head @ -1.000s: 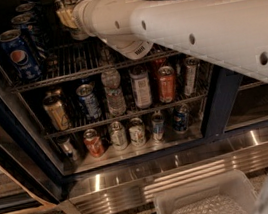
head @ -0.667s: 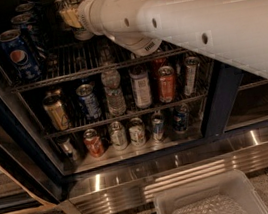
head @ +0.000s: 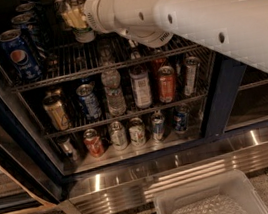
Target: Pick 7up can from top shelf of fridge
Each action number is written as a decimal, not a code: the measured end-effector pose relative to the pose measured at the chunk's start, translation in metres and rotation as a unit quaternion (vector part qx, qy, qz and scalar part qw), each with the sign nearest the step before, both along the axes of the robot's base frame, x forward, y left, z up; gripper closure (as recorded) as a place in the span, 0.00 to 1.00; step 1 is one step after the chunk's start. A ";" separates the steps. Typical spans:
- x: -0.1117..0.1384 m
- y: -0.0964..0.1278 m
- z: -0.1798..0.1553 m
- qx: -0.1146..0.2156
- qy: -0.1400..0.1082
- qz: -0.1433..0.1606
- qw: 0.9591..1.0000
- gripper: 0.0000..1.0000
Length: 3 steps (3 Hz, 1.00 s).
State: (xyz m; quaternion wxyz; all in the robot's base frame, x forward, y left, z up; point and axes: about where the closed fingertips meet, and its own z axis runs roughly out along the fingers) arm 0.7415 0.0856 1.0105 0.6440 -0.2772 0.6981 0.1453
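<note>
Clear bin (head: 210, 203) on the floor at 6 o'clock, in front of the fridge (head: 183, 164). Lower two racks are full of mixed cans and bottles. White arm (head: 201, 22) comes in from 3 o'clock over the top shelf (head: 66, 64). Tool (head: 73, 16) sits at 12 o'clock, clamped on the 7up can (head: 83, 34), which is upright. Can't tell if the can base touches the rack. Pepsi can (head: 20, 55) stands at 9 o'clock of it, well apart.

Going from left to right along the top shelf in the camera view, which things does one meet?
Front Pepsi can → hand at the 7up can → white arm, coming in from the right.
</note>
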 end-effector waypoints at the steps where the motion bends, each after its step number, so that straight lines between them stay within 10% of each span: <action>1: 0.002 -0.019 -0.030 -0.005 0.021 0.032 0.999 1.00; 3: -0.015 -0.020 0.001 -0.005 -0.002 0.030 1.000 1.00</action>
